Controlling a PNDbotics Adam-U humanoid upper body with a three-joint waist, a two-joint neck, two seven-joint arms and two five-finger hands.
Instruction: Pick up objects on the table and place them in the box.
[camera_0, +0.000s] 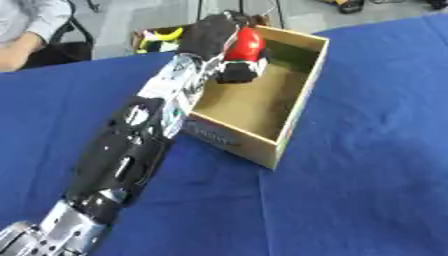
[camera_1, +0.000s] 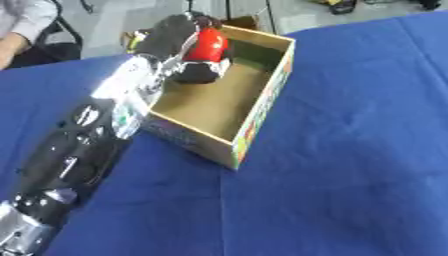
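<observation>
The left hand (camera_0: 229, 47), fingers curled around a red object (camera_0: 246, 44), hangs over the box's (camera_0: 293, 118) far end; an early release could bounce it out.

Even, bright overhead light, soft blur throughout, glare on the silver arm (camera_1: 131, 82).

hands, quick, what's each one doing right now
Left hand: shut on the red object, over the box.
Right hand: not in view.
</observation>
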